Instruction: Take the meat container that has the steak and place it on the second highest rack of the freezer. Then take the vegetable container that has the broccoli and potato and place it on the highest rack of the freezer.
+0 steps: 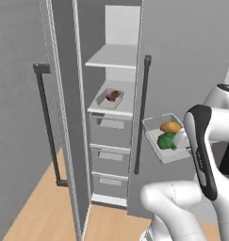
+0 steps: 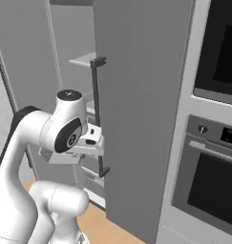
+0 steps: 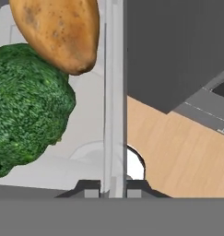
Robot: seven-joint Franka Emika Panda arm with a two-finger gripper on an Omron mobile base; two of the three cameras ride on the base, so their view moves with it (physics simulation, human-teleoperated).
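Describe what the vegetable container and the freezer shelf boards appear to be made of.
Vegetable container: likely thin translucent plastic; in the hand view its wall lets the floor show faintly through. Highest rack and second highest rack: flat, matte pale grey boards, possibly painted metal or plastic; the rendering leaves it open.

The left base view looks from behind the arm, forward and slightly down, into the open freezer [image 1: 111, 122] from mid range. The right base view faces the same freezer [image 2: 136, 109] from its other side, nearer its closed panel. Both share the freezer's dark handle [image 1: 142, 113]. The hand view sits very close above the tray [image 3: 114, 92], looking along its wall.
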